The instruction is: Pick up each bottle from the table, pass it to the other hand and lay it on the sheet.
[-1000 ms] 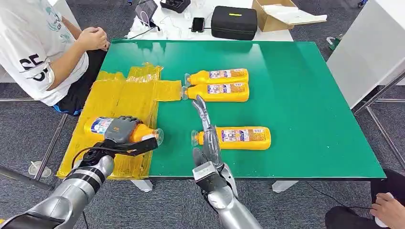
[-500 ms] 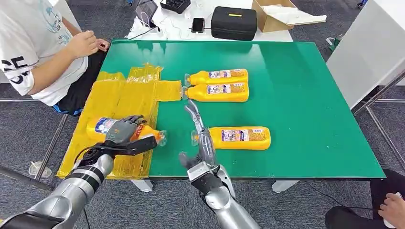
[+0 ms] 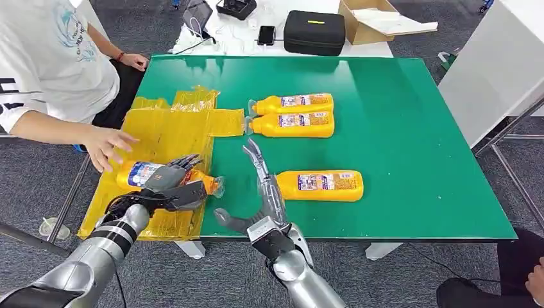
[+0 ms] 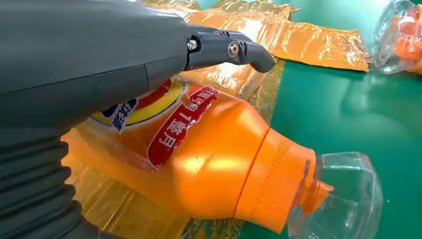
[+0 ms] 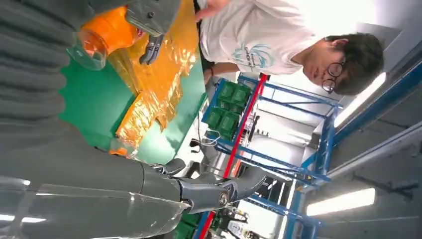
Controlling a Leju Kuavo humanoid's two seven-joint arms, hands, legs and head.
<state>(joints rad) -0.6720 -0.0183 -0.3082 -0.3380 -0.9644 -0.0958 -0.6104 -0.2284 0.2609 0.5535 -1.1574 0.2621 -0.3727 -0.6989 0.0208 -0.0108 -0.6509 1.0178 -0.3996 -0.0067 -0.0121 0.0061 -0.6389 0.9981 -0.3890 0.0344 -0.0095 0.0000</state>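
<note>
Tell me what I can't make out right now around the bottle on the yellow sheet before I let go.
- Bottle: in the head view the left hand covers its middle, so the finger contact is hidden.
- Bottle's underside against the sheet: the left wrist view is blocked by the hand's cover.
- Label print: partly hidden by the left hand.
- Person's hand: whether it touches the bottle's base is unclear.
- Right hand: its palm side faces away.

This looks like a robotics lab or test room in an office building. A table with a flat green top (image 3: 398, 128) stands on grey carpet tiles (image 3: 38, 173). Behind it a white table (image 3: 269, 45) carries a black zipped equipment case (image 3: 314, 30), an open cardboard box (image 3: 378, 22), a phone (image 3: 265, 32) and cables. The right wrist view shows blue metal racking (image 5: 298, 149) holding green crates (image 5: 226, 112), under strip ceiling lights (image 5: 343, 201).
</note>
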